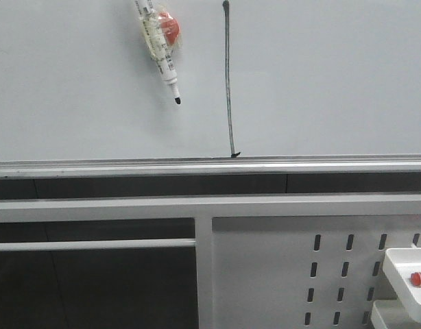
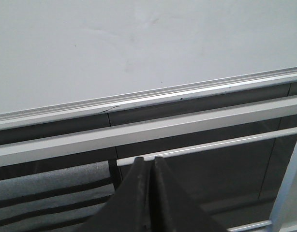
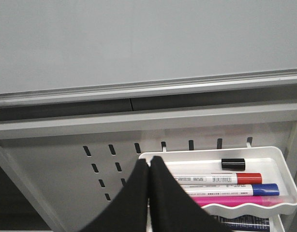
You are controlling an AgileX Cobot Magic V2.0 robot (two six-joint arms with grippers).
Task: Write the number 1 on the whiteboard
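Stroke drawn, both end effectors clenched on nothing below the board.

Nearest, the left end effector (image 2: pixel 149 193) and the right end effector (image 3: pixel 149 198) each show their dark fingers pressed together with nothing between them; the right one hangs over a white tray (image 3: pixel 284 159) of red, blue and pink markers with a loose black cap (image 3: pixel 233 164), hung on the slotted metal panel (image 1: pixel 279 274). Beyond, the whiteboard (image 1: pixel 334 82) rises above its silver rail (image 1: pixel 128 166). The number 1 (image 1: pixel 229 82) stands on it as a thin near-vertical black line ending in a small tick just above the rail. A white-bodied marker (image 1: pixel 161 48), tip bare, sits against the board to the stroke's left; what holds it there I cannot tell. It looks light, stiff and smooth, best taken around mid-barrel, and the ink probably smears if rubbed.
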